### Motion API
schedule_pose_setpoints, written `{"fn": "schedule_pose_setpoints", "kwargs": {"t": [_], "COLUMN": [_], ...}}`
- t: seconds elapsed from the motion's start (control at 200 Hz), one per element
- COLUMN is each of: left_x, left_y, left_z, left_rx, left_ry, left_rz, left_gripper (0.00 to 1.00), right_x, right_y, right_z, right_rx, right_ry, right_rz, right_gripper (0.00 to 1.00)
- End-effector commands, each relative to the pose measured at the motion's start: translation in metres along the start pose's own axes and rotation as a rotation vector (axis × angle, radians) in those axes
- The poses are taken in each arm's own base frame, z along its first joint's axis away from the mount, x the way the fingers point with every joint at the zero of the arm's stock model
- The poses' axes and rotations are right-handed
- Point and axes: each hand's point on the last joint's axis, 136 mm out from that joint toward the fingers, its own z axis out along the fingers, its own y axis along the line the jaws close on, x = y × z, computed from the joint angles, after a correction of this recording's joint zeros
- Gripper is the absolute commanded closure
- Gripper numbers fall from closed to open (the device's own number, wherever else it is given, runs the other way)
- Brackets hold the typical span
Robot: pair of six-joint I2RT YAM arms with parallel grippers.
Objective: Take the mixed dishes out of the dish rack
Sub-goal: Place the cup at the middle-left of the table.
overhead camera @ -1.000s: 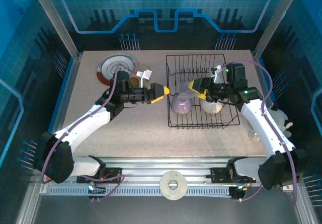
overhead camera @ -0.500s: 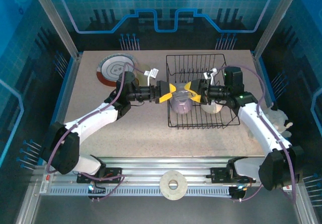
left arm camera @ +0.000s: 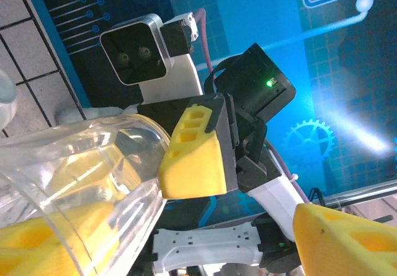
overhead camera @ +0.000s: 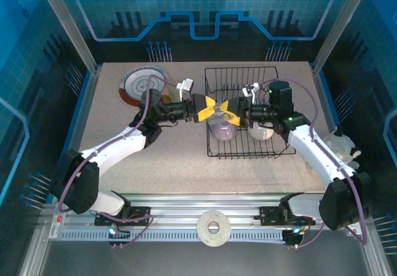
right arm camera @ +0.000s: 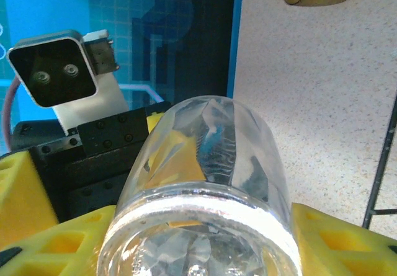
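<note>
Top view: left gripper [overhead camera: 206, 105] and right gripper [overhead camera: 229, 113] meet tip to tip over the left side of the black wire dish rack [overhead camera: 248, 156]. Right wrist view: right gripper clamps a round clear glass [right arm camera: 205, 177] with a thick base between blocky yellow fingers [right arm camera: 338, 242]. Left wrist view: left jaws apart around the glass rim, not clamped

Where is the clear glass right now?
The glass is mid-air in the top view's centre, at the rack's left edge above the lilac cup, gripped by the right claw facing the left claw.
</note>
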Motion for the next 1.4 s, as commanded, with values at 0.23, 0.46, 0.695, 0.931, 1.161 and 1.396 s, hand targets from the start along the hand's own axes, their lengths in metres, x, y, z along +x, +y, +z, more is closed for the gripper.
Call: {"fn": "schedule_pose_setpoints", "kwargs": {"t": [0.23,0.46,0.695,0.931,1.161,1.396], "left_x": [0.002,0.004,0.004,0.004,-0.001,-0.012], "left_y": [-0.017,-0.012,-0.002,0.003,0.002,-0.009], "left_z": [0.003,0.003,0.004,0.005,-0.007,-0.049], "left_rx": [0.103,0.096,0.061,0.019,-0.169,-0.481], "left_ry": [-0.023,-0.032,-0.034,-0.028,-0.043,-0.078], "left_rz": [-0.046,-0.058,-0.065,-0.056,0.043,0.203], "left_gripper": [0.98,1.0,1.0,1.0,1.0,1.0], "right_x": [-0.003,-0.004,-0.005,-0.005,-0.011,-0.009], "right_y": [0.001,0.007,0.012,0.004,-0.024,-0.028], "right_z": [0.011,0.012,0.005,-0.024,-0.065,-0.077], "right_rx": [-0.034,-0.054,-0.058,0.237,0.513,0.572], "right_ry": [0.014,0.015,-0.017,-0.148,-0.304,-0.345], "right_rz": [0.006,-0.009,-0.037,-0.205,-0.223,-0.257], "right_gripper": [0.54,0.5,0.0,0.0,0.0,0.0]}}
